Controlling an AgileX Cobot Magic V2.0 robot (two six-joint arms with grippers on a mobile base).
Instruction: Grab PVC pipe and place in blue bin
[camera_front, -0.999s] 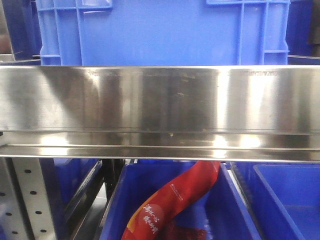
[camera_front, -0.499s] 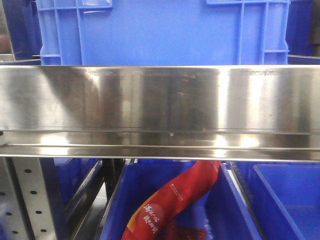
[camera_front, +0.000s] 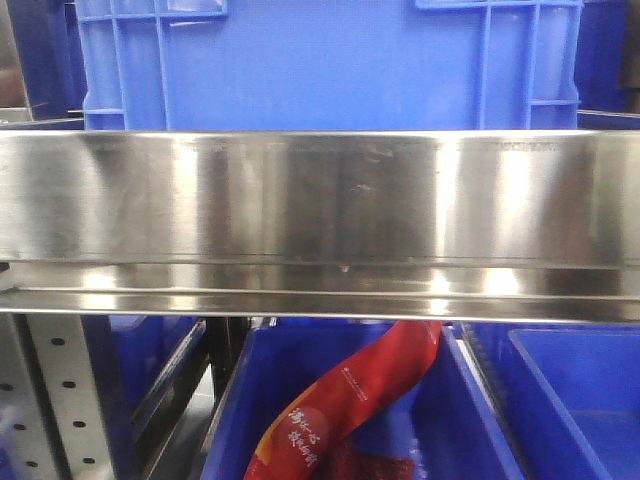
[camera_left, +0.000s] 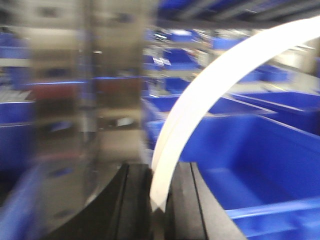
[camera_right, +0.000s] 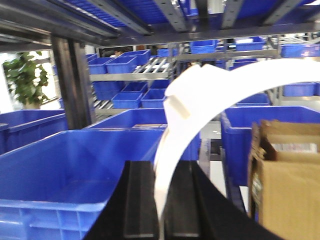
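The grab looks done and the drop is what remains. In the left wrist view the pipe (camera_left: 200, 100), a thin white arc, rises from between the left fingers (camera_left: 131, 205), which are closed against its lower end with no gap showing, and it sweeps up and away to the right. The right wrist view shows much the same: the right fingers (camera_right: 140, 205) pinch the foot of a white arc (camera_right: 172, 145) that climbs, carries a small flat tab partway up, and bends off to the right. I cannot tell from these views whether both arms hold one piece at its two ends or a strip each. In both views the pipe is held up in the air, resting on nothing. A blue bin (camera_left: 260, 150) lies open just right of the pipe in the blurred left view; another blue bin (camera_right: 75, 165) sits left of the pipe in the right view, with a cardboard box (camera_right: 285, 175) on the pipe's other side. Which bin is the goal I cannot say. The front view shows only a steel shelf rail (camera_front: 320, 200), more blue bins and a red packet (camera_front: 350, 400), with no arm or pipe. By my judgement, carrying the pipe over a bin, opening the fingers and letting go are left.
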